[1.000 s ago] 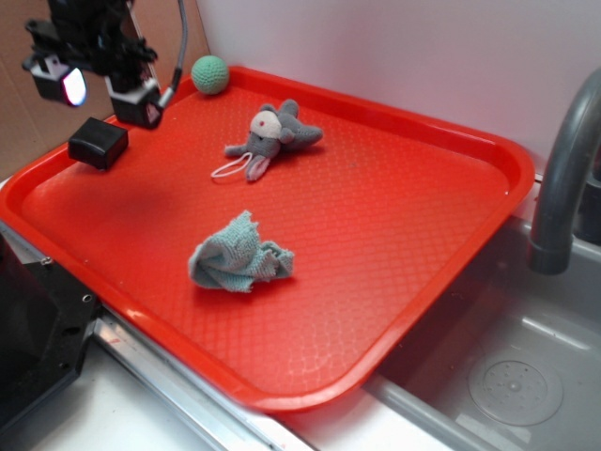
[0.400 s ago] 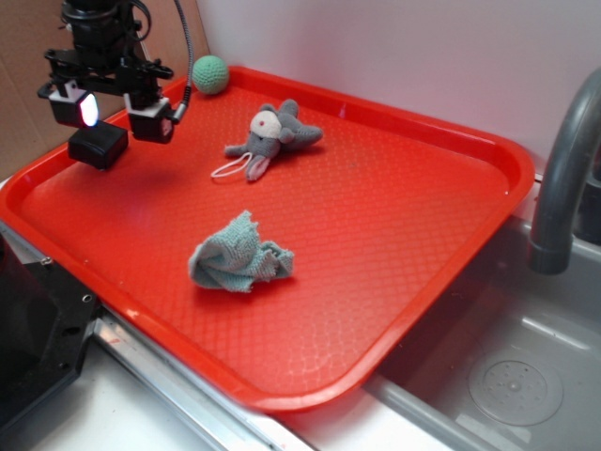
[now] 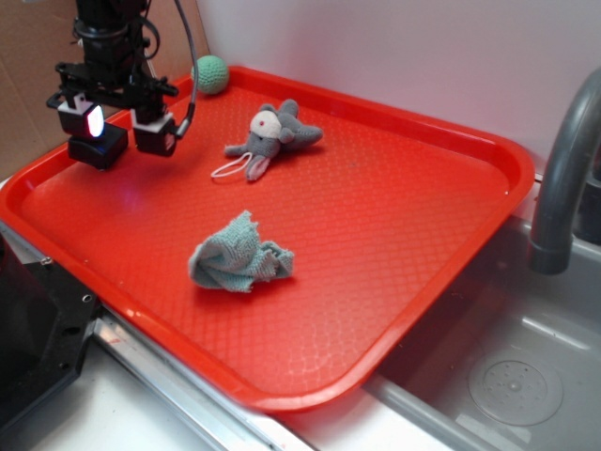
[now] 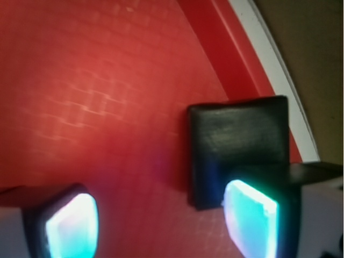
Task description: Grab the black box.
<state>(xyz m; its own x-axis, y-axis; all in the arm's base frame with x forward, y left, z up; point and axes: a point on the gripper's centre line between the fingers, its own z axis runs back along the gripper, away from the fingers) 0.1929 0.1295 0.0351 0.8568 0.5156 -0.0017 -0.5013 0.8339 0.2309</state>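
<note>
the pincer has dropped lower at the upper left of the frame, spread wide, one finger over the black box by the tray's edge, not yet straddling it.

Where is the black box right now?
In the exterior view, the black box sits by the middle of the red tray's left edge, under the open gripper, below the green ball.

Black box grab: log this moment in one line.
gripper: open | black box: on red tray, ungrasped | fingers: one over box, not straddling
</note>
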